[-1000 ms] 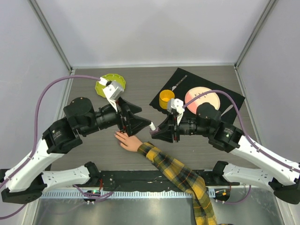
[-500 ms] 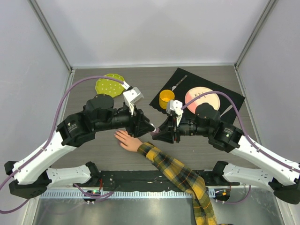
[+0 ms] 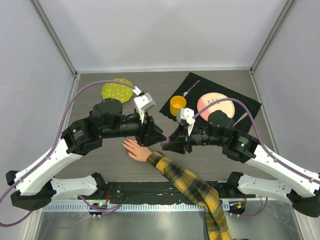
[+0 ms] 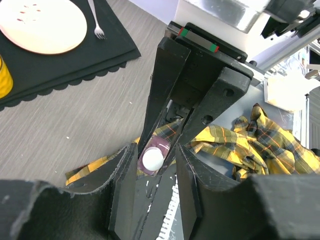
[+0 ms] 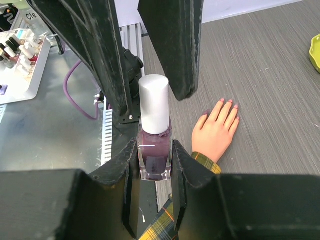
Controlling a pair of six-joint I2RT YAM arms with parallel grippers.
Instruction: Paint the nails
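Here the right claw is clamped on a nail polish bottle of dark purple glass, holding it by its body with the white cap pointing at the other arm. The left claw stands with its jaws apart, one on either side of that cap. A narrow gap shows on each side, so it grips nothing. The two claws meet above the middle of the worktop.

The mannequin hand lies palm down just below them, towards the near edge, with its fingers pointing mostly to the left. The nails show as small pink tips at the ends of those fingers, clear of both claws. The yellow-and-black plaid sleeve runs from the wrist over the near edge.

Towards the far right corner a black mat carries a pink plate, a yellow cup and a fork. A green disc lies near the far left corner.
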